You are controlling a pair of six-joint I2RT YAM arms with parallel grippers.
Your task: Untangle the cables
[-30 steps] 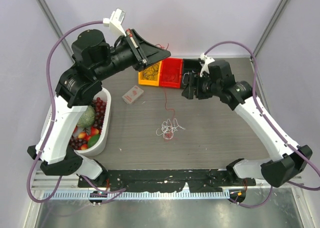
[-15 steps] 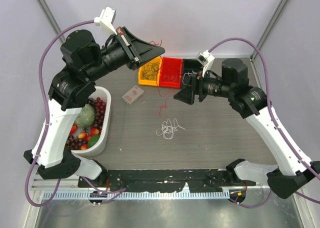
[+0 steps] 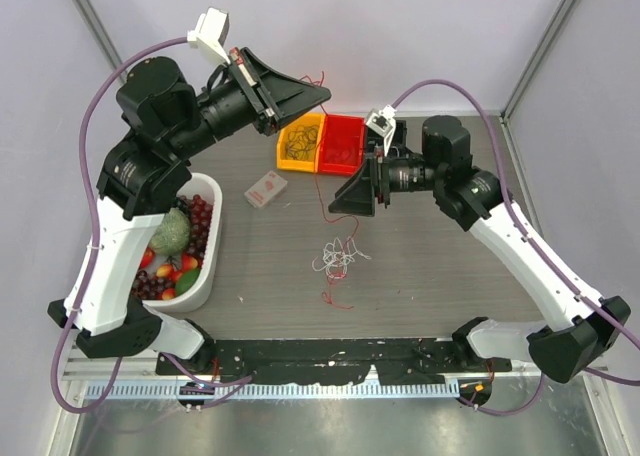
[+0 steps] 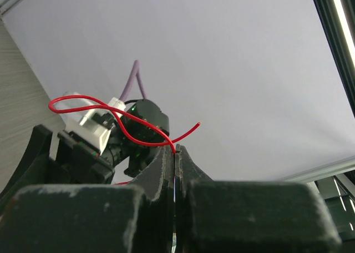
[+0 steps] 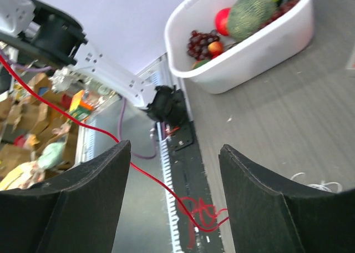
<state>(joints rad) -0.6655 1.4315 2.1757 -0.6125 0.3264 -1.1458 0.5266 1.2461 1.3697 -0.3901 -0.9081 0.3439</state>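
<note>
My left gripper (image 3: 320, 90) is raised high over the back of the table, shut on the red cable (image 3: 322, 204). In the left wrist view the red cable (image 4: 188, 130) loops out of the closed fingertips of the left gripper (image 4: 176, 151). It hangs down past the white cable (image 3: 336, 256), which lies in a loose bundle on the table. My right gripper (image 3: 342, 198) faces left beside the hanging strand, open. In the right wrist view the red cable (image 5: 201, 209) runs slantwise through the gap of the right gripper (image 5: 175, 147) and touches neither finger.
A white tub of fruit (image 3: 208, 276) stands at the left, also in the right wrist view (image 5: 260, 53). A yellow bin (image 3: 300, 144) and a red bin (image 3: 342, 142) sit at the back. A small white and red card (image 3: 265, 189) lies near them.
My right gripper has swung left and higher, up to the hanging red cable. The left gripper rose a little with the cable. The red strand's lower end now shows below the white bundle.
</note>
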